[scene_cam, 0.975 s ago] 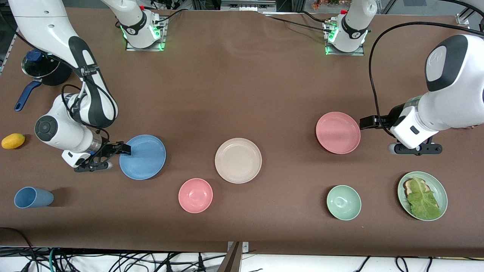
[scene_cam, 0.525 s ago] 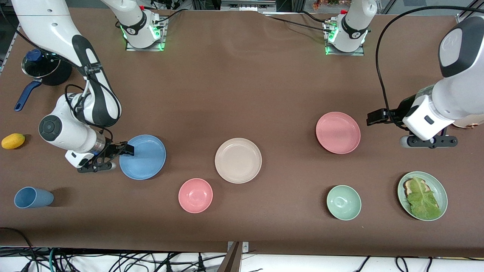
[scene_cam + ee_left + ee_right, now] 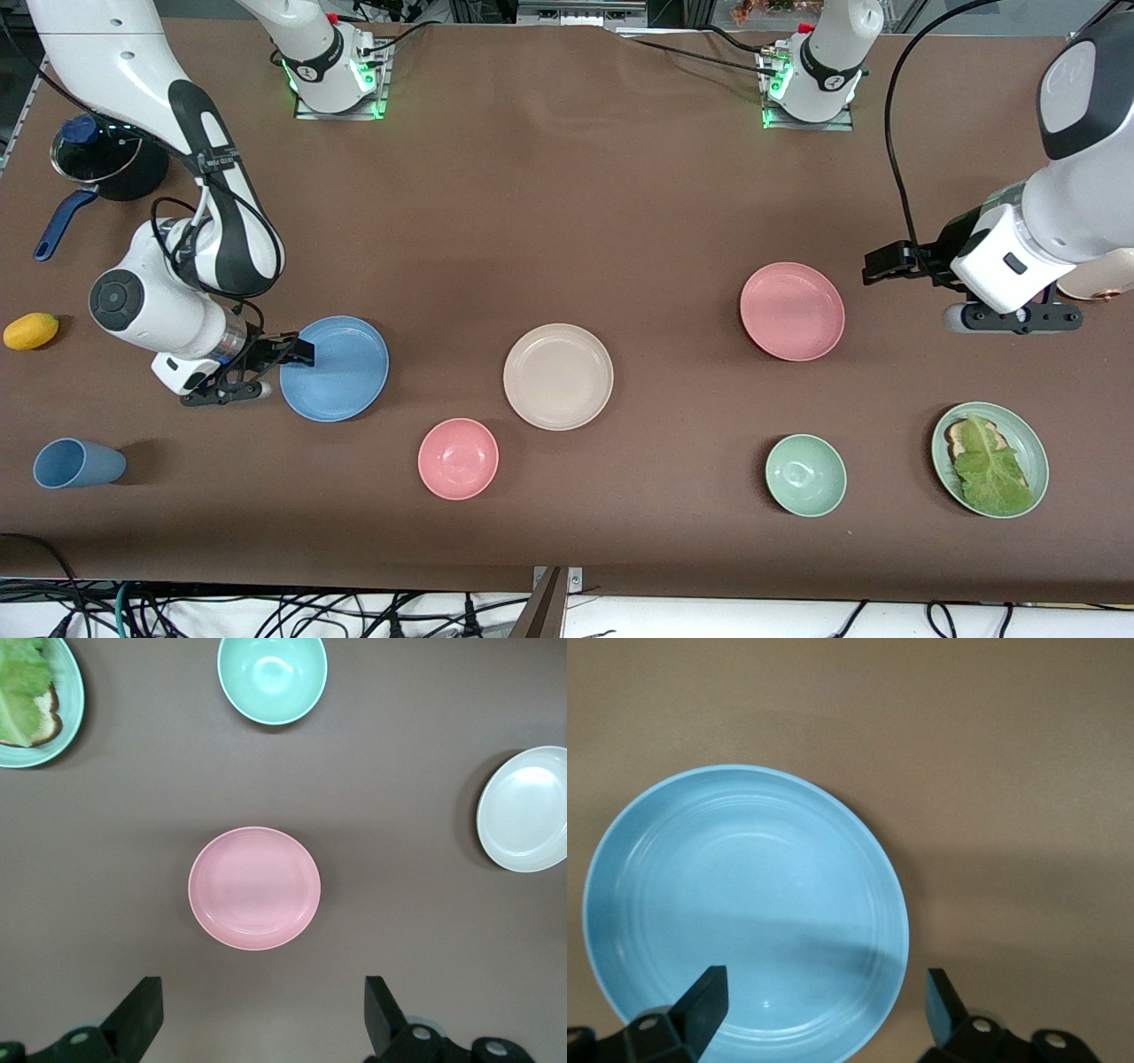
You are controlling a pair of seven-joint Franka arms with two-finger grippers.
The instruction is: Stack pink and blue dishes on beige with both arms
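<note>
The sky-blue plate (image 3: 335, 368) lies toward the right arm's end of the table. My right gripper (image 3: 294, 350) is low at its rim, open, and in the right wrist view its fingers straddle the edge of the blue plate (image 3: 744, 904) around the right gripper (image 3: 824, 992). The beige plate (image 3: 558, 377) sits mid-table with nothing on it. The salmon-pink plate (image 3: 792, 311) lies toward the left arm's end. My left gripper (image 3: 886, 264) hangs open beside it, clear of the rim. In the left wrist view, bare table separates the pink plate (image 3: 254, 888) from the left gripper (image 3: 262, 997).
Nearer the camera stand a pink bowl (image 3: 458, 458), a mint bowl (image 3: 805, 475) and a mint plate with lettuce (image 3: 990, 459). At the right arm's end are a blue cup (image 3: 78, 462), a yellow fruit (image 3: 31, 330) and a lidded pot (image 3: 97, 164).
The left arm has drawn back from the pink plate's rim toward its own end of the table and risen. The right gripper shifted slightly at the blue plate's rim.
</note>
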